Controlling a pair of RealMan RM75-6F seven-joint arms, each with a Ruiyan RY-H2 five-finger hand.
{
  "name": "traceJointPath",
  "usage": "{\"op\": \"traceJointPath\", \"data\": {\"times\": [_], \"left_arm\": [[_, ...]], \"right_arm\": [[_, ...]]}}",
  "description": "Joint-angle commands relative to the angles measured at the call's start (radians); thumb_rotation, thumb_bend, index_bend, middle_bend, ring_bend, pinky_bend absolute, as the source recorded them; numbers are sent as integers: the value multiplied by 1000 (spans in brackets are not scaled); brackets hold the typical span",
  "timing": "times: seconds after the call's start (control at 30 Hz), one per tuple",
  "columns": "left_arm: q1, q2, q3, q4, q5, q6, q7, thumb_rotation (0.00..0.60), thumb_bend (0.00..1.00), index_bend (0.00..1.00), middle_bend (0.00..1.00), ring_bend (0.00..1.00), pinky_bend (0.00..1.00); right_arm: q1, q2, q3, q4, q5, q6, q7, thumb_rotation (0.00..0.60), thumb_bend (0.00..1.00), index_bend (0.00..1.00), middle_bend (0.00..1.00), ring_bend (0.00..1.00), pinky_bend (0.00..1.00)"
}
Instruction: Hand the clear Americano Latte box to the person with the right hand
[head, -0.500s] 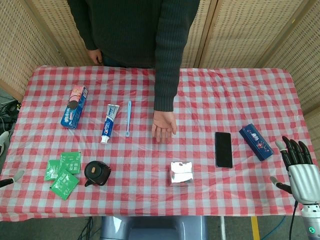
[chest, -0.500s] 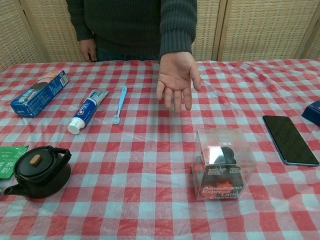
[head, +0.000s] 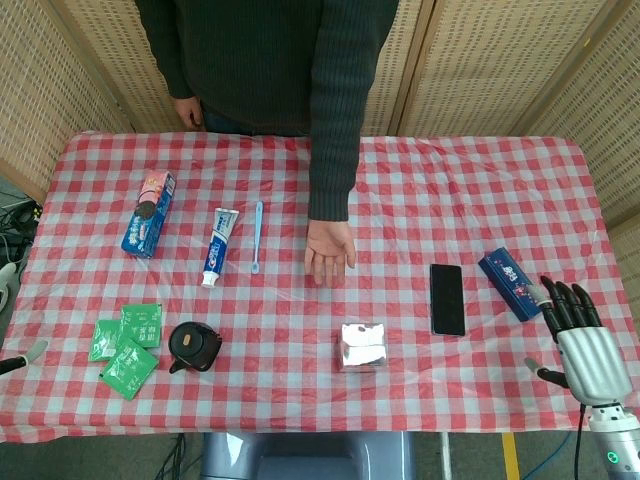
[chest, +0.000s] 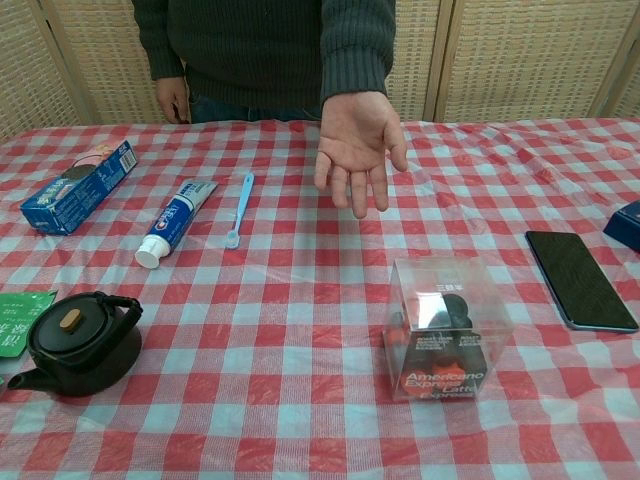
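Note:
The clear Americano Latte box (head: 363, 346) (chest: 446, 328) stands upright on the checked tablecloth near the front edge, untouched. My right hand (head: 578, 337) hovers at the table's right front corner, well to the right of the box, with fingers spread and nothing in it. Only a fingertip of my left hand (head: 30, 353) shows at the left edge; its state is unclear. The person's open palm (head: 329, 253) (chest: 357, 141) is held out over the table behind the box.
A black phone (head: 447, 298) and a dark blue box (head: 511, 283) lie between the clear box and my right hand. A black teapot (head: 193, 346), green sachets (head: 128, 345), toothpaste (head: 220, 245), toothbrush (head: 256, 236) and a blue cookie box (head: 149, 213) occupy the left half.
My right hand has moved a little to the left and toward the table. The person's palm has lifted slightly.

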Motion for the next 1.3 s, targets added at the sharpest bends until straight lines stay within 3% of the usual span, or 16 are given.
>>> {"op": "traceJointPath", "data": {"times": [0.03, 0.33, 0.47, 0.7, 0.87, 0.9, 0.97, 1.03, 1.1, 1.2, 1.3], "left_arm": [[-9, -4, -9, -1, -19, -14, 11, 600, 0, 0, 0, 0, 0], [-51, -29, -35, 17, -105, -89, 69, 600, 0, 0, 0, 0, 0], [-70, -41, -50, 26, -151, -120, 90, 600, 0, 0, 0, 0, 0], [-89, -49, -67, 42, -208, -154, 101, 600, 0, 0, 0, 0, 0], [-97, -49, -76, 52, -234, -168, 96, 600, 0, 0, 0, 0, 0], [-98, -49, -76, 53, -237, -170, 94, 600, 0, 0, 0, 0, 0], [-99, -49, -77, 54, -240, -171, 93, 600, 0, 0, 0, 0, 0], [-101, -50, -77, 57, -242, -173, 94, 600, 0, 0, 0, 0, 0], [-103, -52, -75, 57, -242, -174, 97, 600, 0, 0, 0, 0, 0], [-104, -54, -72, 55, -238, -172, 103, 600, 0, 0, 0, 0, 0], [-103, -53, -70, 53, -236, -169, 102, 600, 0, 0, 0, 0, 0]], "right_arm": [[103, 61, -35, -104, -79, -166, 42, 600, 0, 0, 0, 0, 0], [347, 43, 9, -244, -8, -554, 127, 600, 0, 0, 0, 0, 0], [428, -3, 39, -272, 65, -679, 90, 600, 0, 0, 0, 0, 0], [529, -154, 94, -203, 254, -798, -56, 600, 0, 0, 0, 0, 0], [578, -241, 106, -158, 371, -814, -153, 600, 0, 1, 34, 14, 0], [583, -254, 107, -151, 389, -808, -168, 600, 0, 8, 78, 48, 8], [586, -275, 110, -144, 412, -790, -186, 600, 4, 72, 218, 190, 132], [583, -300, 116, -142, 425, -758, -191, 600, 67, 240, 389, 389, 375], [576, -324, 124, -141, 423, -723, -178, 600, 160, 387, 505, 512, 488], [566, -355, 141, -138, 416, -675, -146, 600, 280, 536, 624, 623, 555], [562, -367, 149, -134, 412, -649, -134, 600, 321, 566, 650, 643, 559]]}}
